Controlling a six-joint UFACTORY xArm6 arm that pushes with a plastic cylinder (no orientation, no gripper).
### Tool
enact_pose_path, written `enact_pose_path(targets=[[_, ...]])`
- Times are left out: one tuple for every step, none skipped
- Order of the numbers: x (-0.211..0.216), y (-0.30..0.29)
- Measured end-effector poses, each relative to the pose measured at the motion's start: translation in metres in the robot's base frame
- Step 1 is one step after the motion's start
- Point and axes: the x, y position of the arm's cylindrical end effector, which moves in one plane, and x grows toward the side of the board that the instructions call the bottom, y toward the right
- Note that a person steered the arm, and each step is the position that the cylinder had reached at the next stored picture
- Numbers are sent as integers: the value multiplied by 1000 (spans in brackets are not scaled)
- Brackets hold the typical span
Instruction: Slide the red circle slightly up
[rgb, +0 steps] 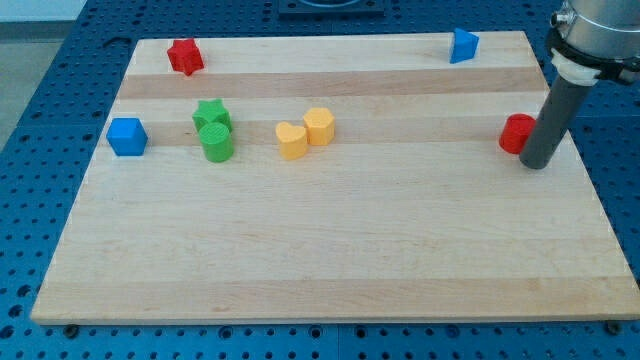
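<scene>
The red circle is a short red cylinder near the right edge of the wooden board. My tip is the lower end of a dark rod that stands just to the right of the red circle and slightly below it, touching or nearly touching its right side. The rod hides part of the circle's right edge.
A red star sits at the top left and a blue block at the top right. A blue cube is at the left. A green star touches a green cylinder. A yellow heart touches a yellow hexagon.
</scene>
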Motion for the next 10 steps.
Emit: enact_pose_path(targets=[[0, -1], [0, -3], [-5, -3], [-16, 2], [-17, 4], [-17, 4], [-18, 8], [-18, 8], [-18, 6], [-20, 5]])
